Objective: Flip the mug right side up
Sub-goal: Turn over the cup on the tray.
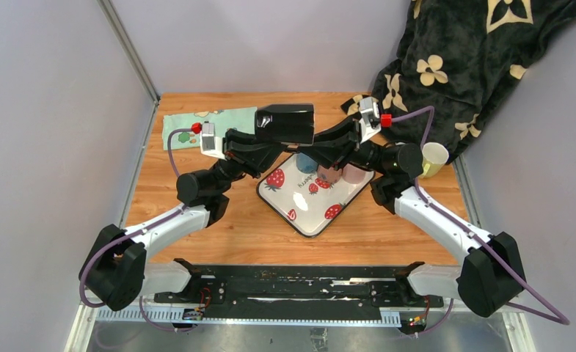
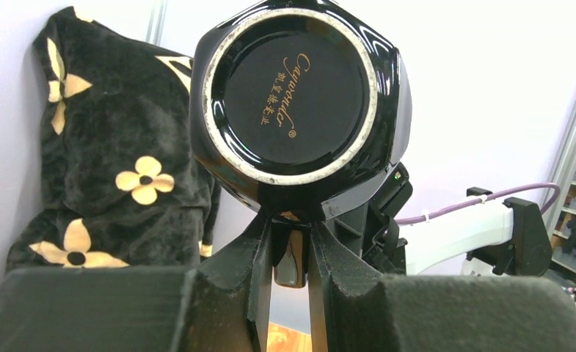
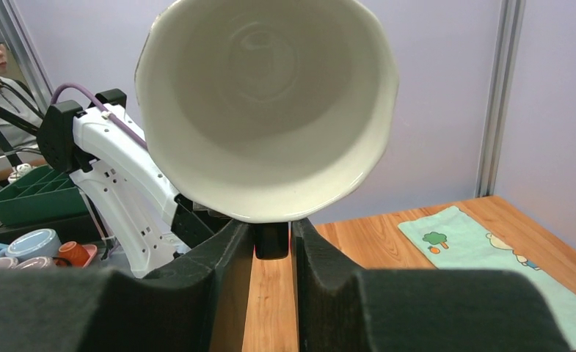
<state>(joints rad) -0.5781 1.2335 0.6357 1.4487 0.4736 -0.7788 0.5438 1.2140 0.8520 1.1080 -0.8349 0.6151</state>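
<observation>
The black mug [image 1: 285,123] lies on its side in the air, above the tray [image 1: 297,222]. The left gripper [image 2: 290,231] squeezes its handle. The right gripper [image 3: 272,233] sits close around the handle too; I cannot tell if it squeezes.

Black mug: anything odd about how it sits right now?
Yes. The black mug hangs on its side in mid-air near the strawberry tray, with both the left gripper and right gripper pinching at its handle. Inside looks empty; no spill or crack shows.
</observation>
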